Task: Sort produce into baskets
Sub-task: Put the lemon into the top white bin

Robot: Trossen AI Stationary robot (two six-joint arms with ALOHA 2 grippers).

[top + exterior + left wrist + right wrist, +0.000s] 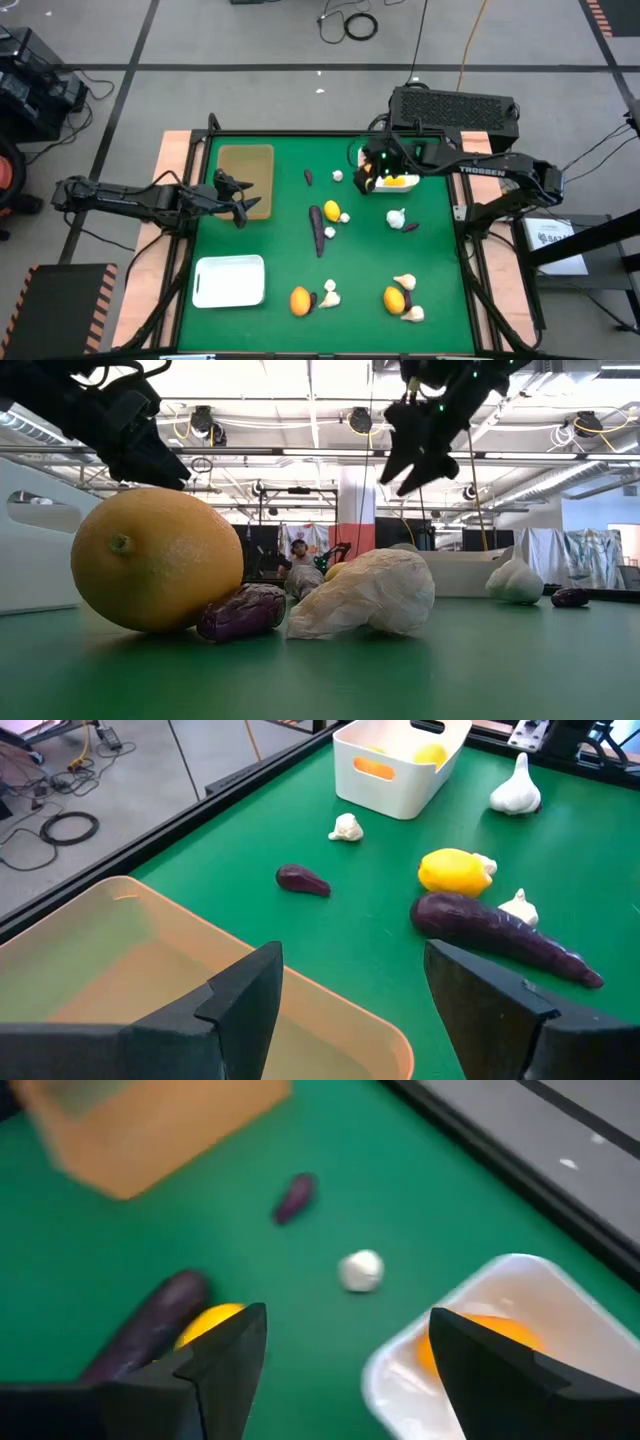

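Observation:
My left gripper [240, 205] is open and empty, above the near right corner of the flat tan tray [245, 168]; the left wrist view shows the tray [120, 970] just beneath its fingers. My right gripper [365, 176] is open and empty, above the left end of the white basket [395, 183], which holds yellow and orange fruit [470, 1342]. A second white tray [229, 280] lies near left. A long purple eggplant [317, 230], a yellow lemon [331, 211], a small purple piece [308, 177] and a garlic bulb [338, 176] lie on the green table between the arms.
More produce lies on the table: a garlic bulb with a purple piece [400, 220] at right. An orange, a purple piece and garlic [312, 298] are near centre. An orange with garlic bulbs [400, 298] is near right. The table has a raised black rim [300, 132].

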